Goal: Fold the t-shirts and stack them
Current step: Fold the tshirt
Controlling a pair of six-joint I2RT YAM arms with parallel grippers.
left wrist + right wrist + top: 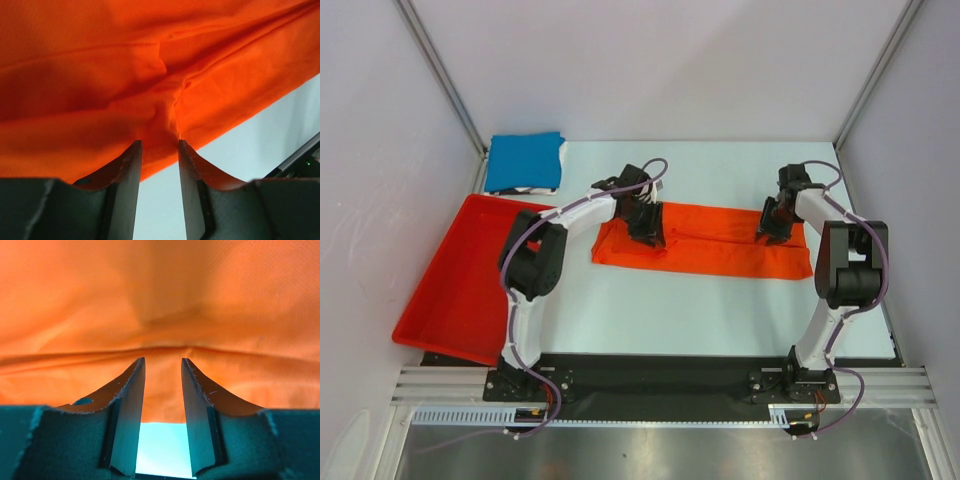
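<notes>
From above, the orange t-shirt [720, 250] lies banded across the table [720, 320], with the left gripper [647, 228] and right gripper [770, 228] down on it. A blue shirt [525, 160] and red tray [450, 290] sit leftward. Left wrist: jaws apart over a bunched fold. Right wrist: cloth between jaws, grip unclear.

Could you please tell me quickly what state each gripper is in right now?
Left gripper: partly open, over a bunched fold of the orange t-shirt.
Right gripper: fingers narrowly apart over the t-shirt; grip cannot be told.
</notes>
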